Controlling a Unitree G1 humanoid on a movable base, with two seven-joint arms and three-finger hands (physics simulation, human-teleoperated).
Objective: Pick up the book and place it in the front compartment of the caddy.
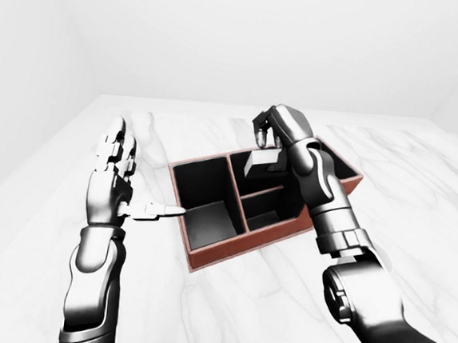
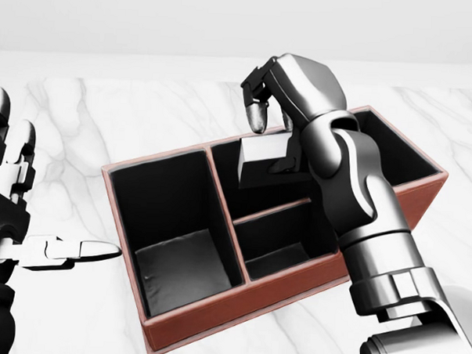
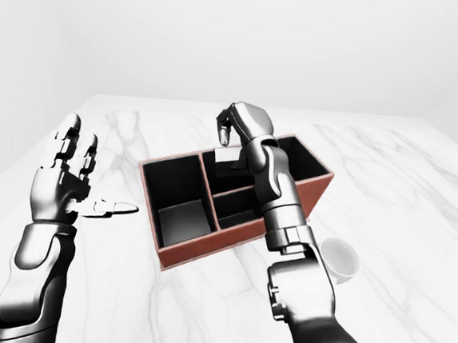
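The caddy [image 2: 214,323] has red-brown walls and black insides. It lies on the white marble table in the middle of all views, with one large compartment at the left and smaller ones to its right. My right hand [image 2: 270,138] reaches over the caddy and is shut on the grey book [image 2: 259,161]. It holds the book tilted over the upper middle compartment, partly below the rim. My right hand hides part of the caddy's right compartment. My left hand [image 1: 129,180] is open and empty, left of the caddy, its thumb pointing at the caddy's left wall.
A small white bowl [image 3: 339,259] sits on the table to the right of the caddy, beside my right forearm, seen in the right-eye view and partly in the head view. The marble table [image 1: 200,313] extends on all sides, with white walls behind.
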